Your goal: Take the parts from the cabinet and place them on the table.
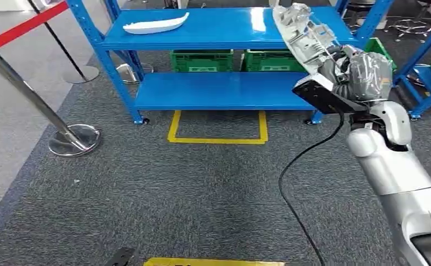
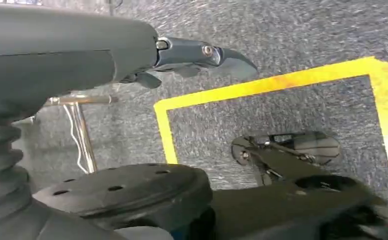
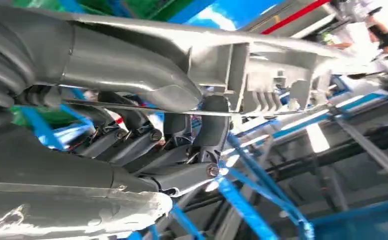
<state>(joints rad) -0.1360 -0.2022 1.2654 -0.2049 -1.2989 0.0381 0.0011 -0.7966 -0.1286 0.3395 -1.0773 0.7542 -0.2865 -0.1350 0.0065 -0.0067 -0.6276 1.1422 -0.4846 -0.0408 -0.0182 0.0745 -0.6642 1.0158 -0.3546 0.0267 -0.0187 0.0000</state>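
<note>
Grey carpet [image 1: 163, 188] fronts a blue cabinet [image 1: 218, 88] bearing a white part [image 1: 155, 24]; right hand [image 1: 346, 69] grips a silver part [image 1: 304, 33], left hand [image 2: 192, 55] fingers curled, empty

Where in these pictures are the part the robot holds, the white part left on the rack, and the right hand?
Held grey part [image 1: 303, 34]: head view, its ribbed middle.
White part [image 1: 155, 24]: head view, middle of its curved body, on the top shelf.
Right hand [image 1: 350, 72]: head view, its covered back.
</note>
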